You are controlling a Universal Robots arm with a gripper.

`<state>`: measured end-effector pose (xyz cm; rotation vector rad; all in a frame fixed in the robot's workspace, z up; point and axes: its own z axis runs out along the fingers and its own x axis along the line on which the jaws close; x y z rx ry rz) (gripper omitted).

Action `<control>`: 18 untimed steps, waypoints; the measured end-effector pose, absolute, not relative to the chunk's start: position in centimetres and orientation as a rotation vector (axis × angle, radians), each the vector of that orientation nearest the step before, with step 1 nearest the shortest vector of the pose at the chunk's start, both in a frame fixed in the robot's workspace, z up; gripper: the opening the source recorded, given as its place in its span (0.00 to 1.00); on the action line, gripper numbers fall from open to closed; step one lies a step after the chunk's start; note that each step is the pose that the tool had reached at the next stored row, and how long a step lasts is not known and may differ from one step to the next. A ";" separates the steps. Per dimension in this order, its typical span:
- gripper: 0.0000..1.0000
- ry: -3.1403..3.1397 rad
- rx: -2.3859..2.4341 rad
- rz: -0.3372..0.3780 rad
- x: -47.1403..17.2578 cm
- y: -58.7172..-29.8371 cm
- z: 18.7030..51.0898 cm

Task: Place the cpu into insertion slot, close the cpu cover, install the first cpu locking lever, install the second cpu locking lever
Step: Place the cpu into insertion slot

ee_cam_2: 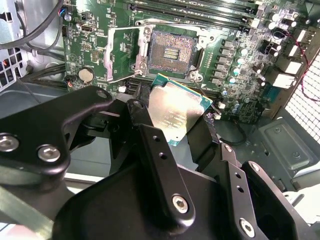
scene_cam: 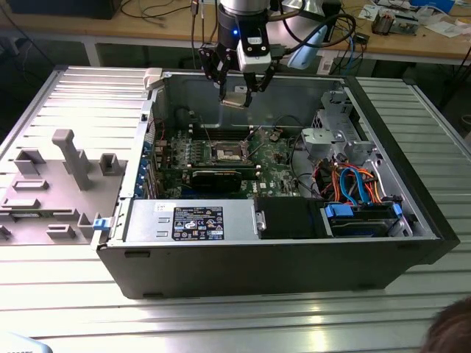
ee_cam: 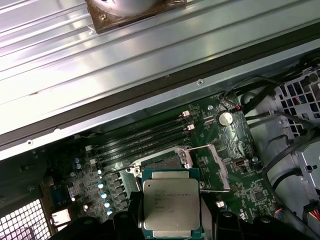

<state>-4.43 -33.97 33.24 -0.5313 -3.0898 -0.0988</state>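
Gripper closed on the cpu, hanging over the far wall of the open computer case. In the exterior view the chip sits tilted between the black fingers, well above the motherboard. The cpu socket lies below it and nearer the camera. The case rests on a slatted metal counter, with a grey fixture on the exterior view's left.

Second wrist view: gripper clamps the cpu by two opposite edges, silver top facing the camera, green rim showing. Beyond it the socket lies bare, contact field exposed. The cpu cover is swung open to one side of the socket. A coin battery is near that frame.

First wrist view: gripper with the cpu held flat, partly hiding the socket. The cover is open beside it, with memory slots just past.
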 end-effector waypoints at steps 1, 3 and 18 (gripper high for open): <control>0.55 -3.089 -0.534 -0.099 -4.4 -34.0 33.2; 0.55 -3.088 -0.540 -0.099 -4.4 -34.0 33.2; 0.55 -3.075 -0.622 -0.099 -4.5 -34.0 33.1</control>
